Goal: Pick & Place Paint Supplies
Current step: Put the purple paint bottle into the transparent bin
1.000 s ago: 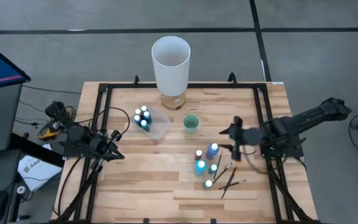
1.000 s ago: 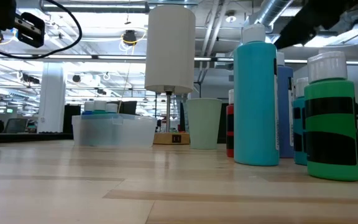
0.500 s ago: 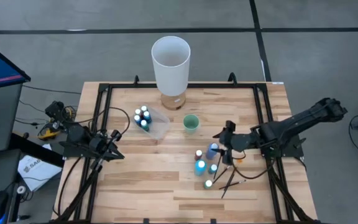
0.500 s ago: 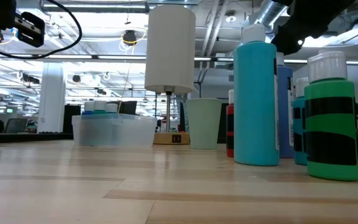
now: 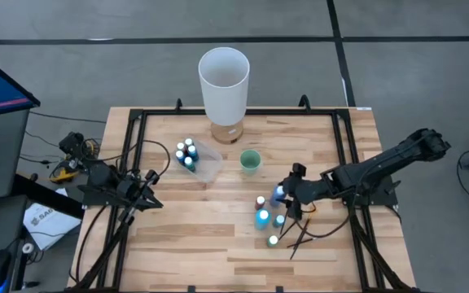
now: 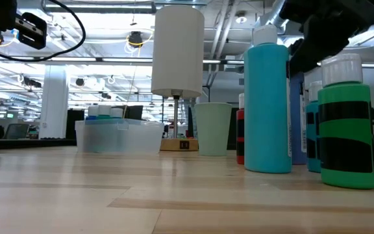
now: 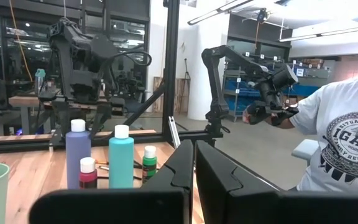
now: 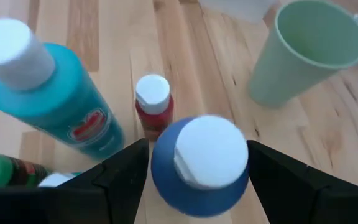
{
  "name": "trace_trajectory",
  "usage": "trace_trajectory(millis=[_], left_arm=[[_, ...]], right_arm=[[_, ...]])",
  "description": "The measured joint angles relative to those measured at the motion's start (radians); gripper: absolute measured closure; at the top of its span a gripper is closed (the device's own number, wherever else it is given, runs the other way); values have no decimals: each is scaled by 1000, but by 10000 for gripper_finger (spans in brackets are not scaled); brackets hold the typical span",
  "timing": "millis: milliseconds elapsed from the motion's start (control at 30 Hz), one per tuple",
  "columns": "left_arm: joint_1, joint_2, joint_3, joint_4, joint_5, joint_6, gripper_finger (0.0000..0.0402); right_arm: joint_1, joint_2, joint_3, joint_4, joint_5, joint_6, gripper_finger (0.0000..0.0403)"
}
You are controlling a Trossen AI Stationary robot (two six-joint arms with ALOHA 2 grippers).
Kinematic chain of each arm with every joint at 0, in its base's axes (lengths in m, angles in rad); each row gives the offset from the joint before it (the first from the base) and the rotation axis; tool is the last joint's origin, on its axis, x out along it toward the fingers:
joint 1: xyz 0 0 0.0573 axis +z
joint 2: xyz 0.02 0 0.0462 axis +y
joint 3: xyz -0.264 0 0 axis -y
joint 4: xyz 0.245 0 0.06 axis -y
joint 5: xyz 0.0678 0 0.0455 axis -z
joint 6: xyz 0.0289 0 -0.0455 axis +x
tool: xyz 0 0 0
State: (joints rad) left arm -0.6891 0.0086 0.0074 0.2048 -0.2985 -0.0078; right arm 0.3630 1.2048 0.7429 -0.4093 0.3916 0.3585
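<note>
The right tool [image 5: 287,195] reaches in from the right edge of the light wooden surface [image 5: 177,244] over the cluster of bottles right of centre. Its fingers [image 8: 126,168] are spread wide, one on each side of the white-capped blue paint bottle [image 8: 199,165]; a gap shows on both sides, so it grips nothing.

Just beside the blue bottle stand a small red paint bottle [image 8: 153,104] and a taller teal paint bottle [image 8: 48,99], with a green paint bottle with black bands [image 6: 345,127] nearer the front edge. Thin dark-handled brushes [image 5: 301,234] lie on the surface toward the right edge of that cluster.

Several more small white-capped bottles [image 5: 187,153] sit in a clear plastic bin [image 5: 208,165] left of centre, toward the back edge. A pale green cup [image 5: 250,161] stands between bin and cluster; a tall white cylinder [image 5: 224,81] stands at the back edge.

The left tool [image 7: 194,163] waits over the left edge, fingers nearly together, holding nothing.
</note>
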Motion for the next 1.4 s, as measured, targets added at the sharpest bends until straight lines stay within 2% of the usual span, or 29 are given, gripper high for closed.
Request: trace_trajectory(millis=[333, 433, 600, 633, 933, 1400], left_arm=[[0, 0, 0, 4, 0, 0, 400], [0, 0, 0, 6, 0, 0, 400], [0, 0, 0, 6, 0, 0, 400], [0, 0, 0, 6, 0, 0, 400], [0, 0, 0, 6, 0, 0, 400], [0, 0, 0, 11, 0, 0, 400]], right_arm=[[-5, -2, 0, 51, 2, -27, 153], [-5, -3, 0, 53, 2, -27, 188], [-10, -4, 0, 59, 9, -27, 288], [-13, -4, 1, 58, 9, -28, 295], [-45, -2, 17, 43, 12, -30, 292], [-253, 13, 280, 56, 42, -242, 292]])
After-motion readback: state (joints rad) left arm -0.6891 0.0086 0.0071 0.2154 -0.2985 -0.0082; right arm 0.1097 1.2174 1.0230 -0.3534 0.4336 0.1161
